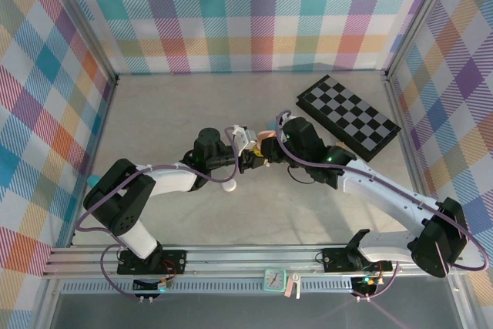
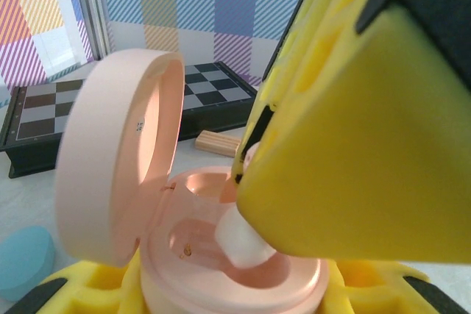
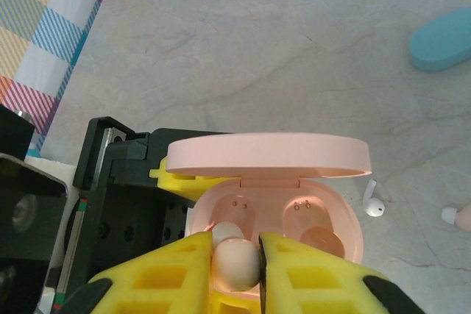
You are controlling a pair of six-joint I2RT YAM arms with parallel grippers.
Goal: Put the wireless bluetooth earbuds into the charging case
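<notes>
Earbud [image 3: 235,264] entering pink charging case [image 1: 269,137].
Top: both arms converge at case.
Left wrist: left gripper [image 2: 228,295] clamps case base, lid open.
Right wrist: right gripper [image 3: 235,251] pinches earbud at case's left well, apparently not yet seated; right well apparently empty.

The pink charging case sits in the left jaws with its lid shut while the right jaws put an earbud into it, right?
No: the lid is open, swung up behind the sockets, as the right wrist view shows. The rest holds: the left gripper grips the pink charging case, the right gripper holds an earbud at it.
</notes>
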